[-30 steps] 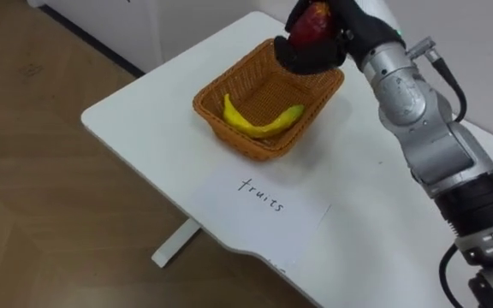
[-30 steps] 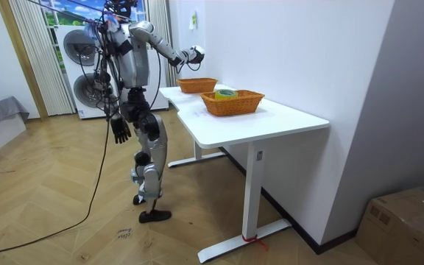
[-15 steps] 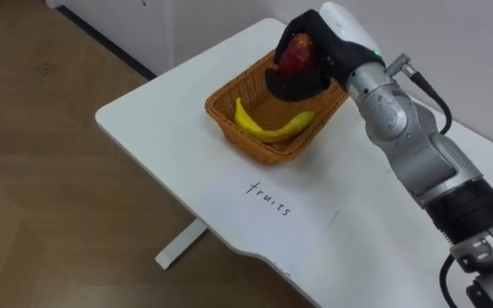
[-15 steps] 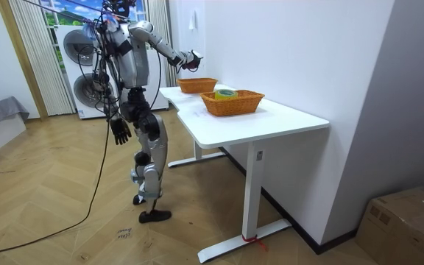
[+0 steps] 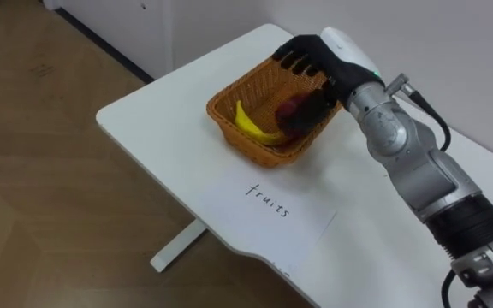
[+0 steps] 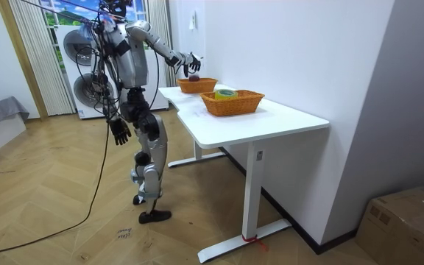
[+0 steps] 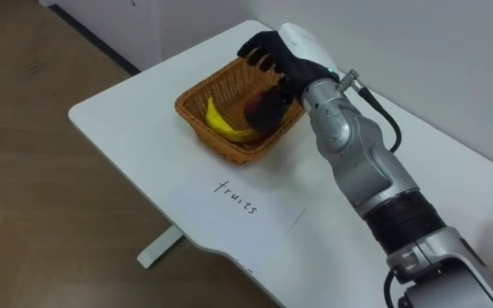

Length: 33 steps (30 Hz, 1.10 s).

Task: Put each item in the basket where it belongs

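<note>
- The red fruit (image 5: 293,109) is dropping into the basket (image 5: 245,145), over its right half, just under the palm of the right hand (image 5: 313,64)
- That hand hovers over the far rim with its dark fingers only partly opened, still bent, and nothing clamped in them; whether the thumb touches the fruit cannot be told
- A banana (image 5: 253,128) lies curved along the bottom of the basket
- The left hand (image 6: 121,131) hangs at the robot's side in the room view, well away from the table (image 5: 161,120), its fingers loose and holding nothing
- The basket is oblong, woven of orange-brown wicker with a thick plaited rim; the red fruit is roundish and dark, the banana smooth and yellow; the table is flat, white and round-cornered
- A white sheet of paper (image 5: 255,222) with a handwritten word lies flat on the table, near the basket on the robot's side
- Count: one red fruit, one banana, one sheet of paper; two wicker baskets in the room view, the second basket (image 6: 232,104) holding something green (image 6: 226,93)
</note>
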Available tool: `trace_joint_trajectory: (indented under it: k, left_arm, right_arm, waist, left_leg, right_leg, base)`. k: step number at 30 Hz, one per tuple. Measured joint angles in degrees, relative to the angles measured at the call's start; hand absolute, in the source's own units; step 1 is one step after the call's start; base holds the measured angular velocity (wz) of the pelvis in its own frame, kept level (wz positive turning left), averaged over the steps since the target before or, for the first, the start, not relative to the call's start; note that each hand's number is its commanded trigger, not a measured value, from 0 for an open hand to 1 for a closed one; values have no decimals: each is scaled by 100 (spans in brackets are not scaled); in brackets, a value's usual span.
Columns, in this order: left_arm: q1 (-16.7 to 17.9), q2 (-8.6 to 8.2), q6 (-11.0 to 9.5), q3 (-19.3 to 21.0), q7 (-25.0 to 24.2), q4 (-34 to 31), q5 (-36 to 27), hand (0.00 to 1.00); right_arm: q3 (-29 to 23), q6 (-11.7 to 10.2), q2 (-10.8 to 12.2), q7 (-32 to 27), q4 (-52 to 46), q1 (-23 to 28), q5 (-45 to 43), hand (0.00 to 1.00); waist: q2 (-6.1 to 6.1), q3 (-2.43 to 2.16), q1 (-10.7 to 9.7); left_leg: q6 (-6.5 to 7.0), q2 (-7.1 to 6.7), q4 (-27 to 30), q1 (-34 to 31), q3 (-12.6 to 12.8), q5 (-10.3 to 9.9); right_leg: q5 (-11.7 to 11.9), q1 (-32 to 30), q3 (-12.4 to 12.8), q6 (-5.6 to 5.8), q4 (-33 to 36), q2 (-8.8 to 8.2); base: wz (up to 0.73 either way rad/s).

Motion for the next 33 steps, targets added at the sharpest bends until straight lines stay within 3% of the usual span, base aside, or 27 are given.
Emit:
trace_joint_trajectory:
  k: [16,33]
  left_arm:
    - [141,11,101,-52,44,-211,3,0]
    - [119,9,149,-46,8,-257,6,0]
  right_arm:
    - [1,-1,1,5,-23,1,195,0]
    - [-2,1,0,58,-120,1,-64,0]
  waist:
    - [18,-1,-15]
    - [10,-35,-45]
  left_leg:
    - [-18,-8,40,-25,-26,-7]
    - [-17,-4,37,-21,-30,-6]
  right_leg:
    - [-2,4,11,1,-2,6]
    - [-2,12,22,2,-3,16]
  base:
    - [0]
    - [0]
